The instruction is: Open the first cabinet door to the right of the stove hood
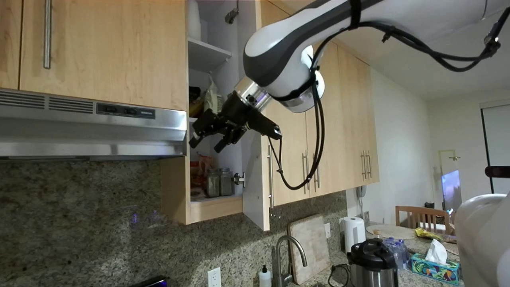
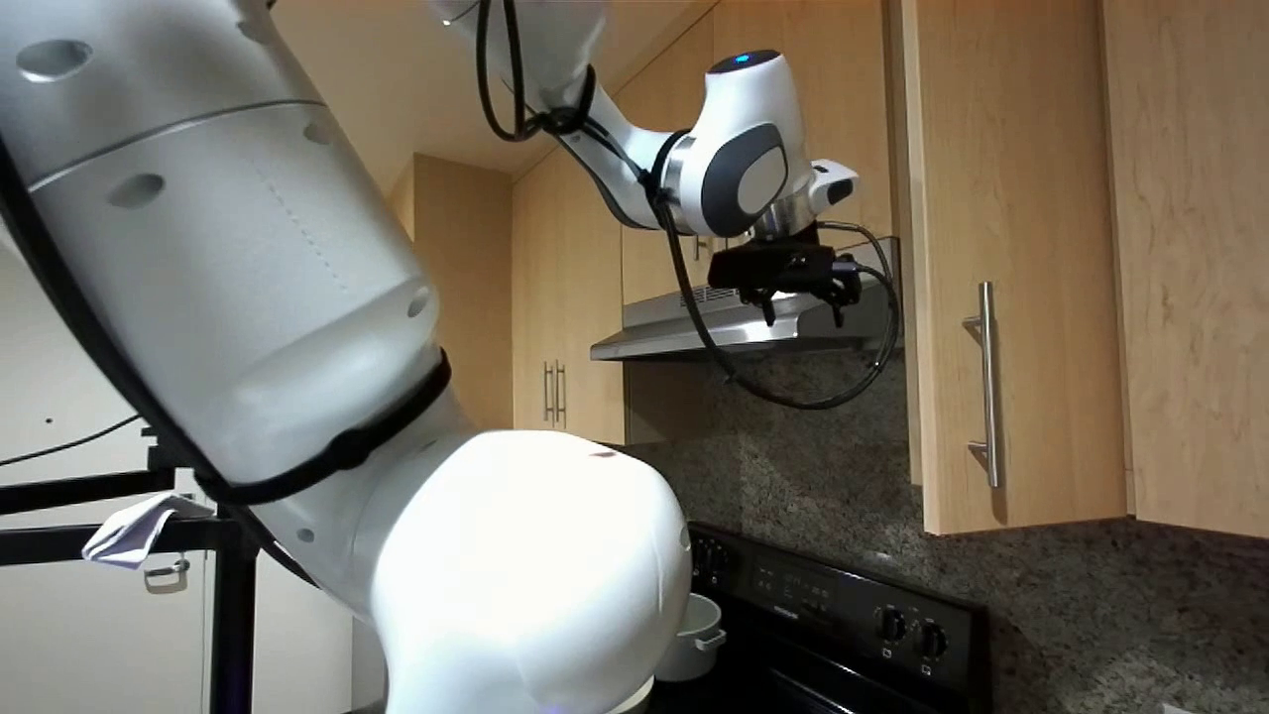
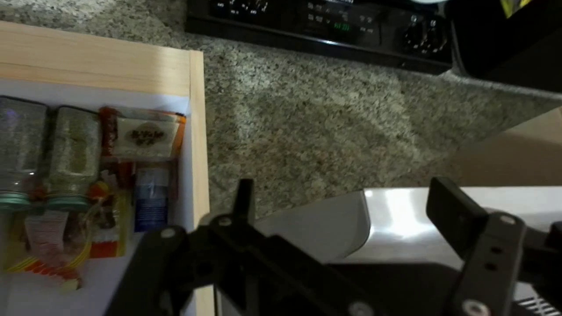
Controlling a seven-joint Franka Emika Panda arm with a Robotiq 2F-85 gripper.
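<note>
The first cabinet door stands swung outward from its cabinet. Its white inner face point(image 1: 254, 179) shows in an exterior view, and its honey-coloured front point(image 2: 1041, 198) with the slim bar handle point(image 2: 989, 387) shows in an exterior view. Left of that cabinet is the silver stove hood point(image 1: 119, 137), whose right end point(image 3: 399, 215) also appears in the wrist view. My gripper point(image 1: 206, 144) is spread open before the exposed cabinet, beside the hood's right end and on the inner side of the door. Nothing lies between its fingers point(image 3: 452, 210), and it is apart from the handle.
Glass jars point(image 1: 225, 181) and packets point(image 3: 145, 136) stand inside the cabinet. A shelf point(image 1: 207, 52) crosses it higher up. Tall closed doors point(image 1: 326, 119) continue to the right. The arm's cable point(image 1: 299, 186) hangs in a loop near the door. A black stove point(image 2: 843, 615) sits below.
</note>
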